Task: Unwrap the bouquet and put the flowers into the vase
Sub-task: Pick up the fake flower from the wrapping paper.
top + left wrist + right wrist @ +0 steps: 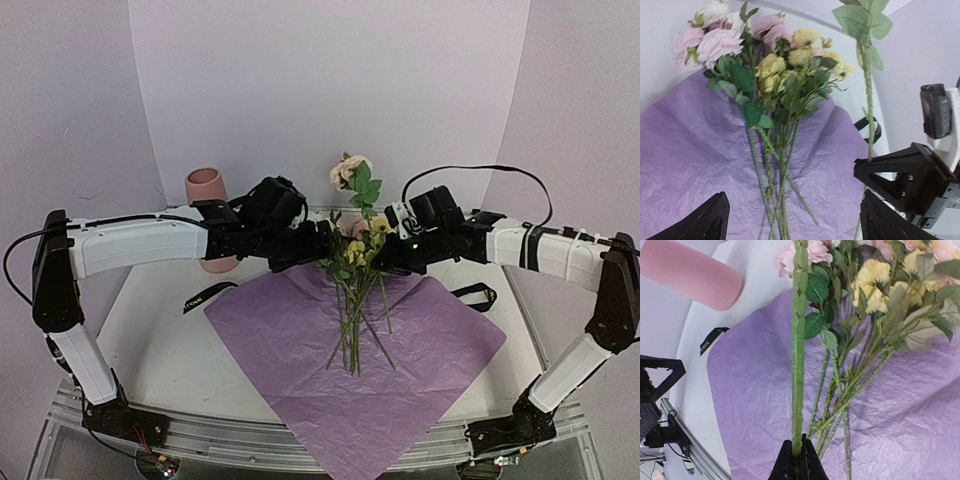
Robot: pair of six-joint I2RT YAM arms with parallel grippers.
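The bouquet lies unwrapped. Its crinkled lilac paper [420,360] is spread flat on the table. Most of the flowers [354,262] rest on it, pink and yellow blooms [771,65] at the far end, stems [840,395] toward the near edge. My right gripper [800,464] is shut on one flower's stem [799,340] and holds it upright above the bunch, its cream bloom [350,170] on top. My left gripper [318,245] hovers open just left of the bunch with nothing between its fingers [702,222]. The pink vase [207,190] stands at the back left, partly behind the left arm.
A black ribbon [205,297] lies on the table left of the paper, and another black strap [478,295] lies at its right corner. White walls close in the back and sides. Both forearms meet over the middle of the table.
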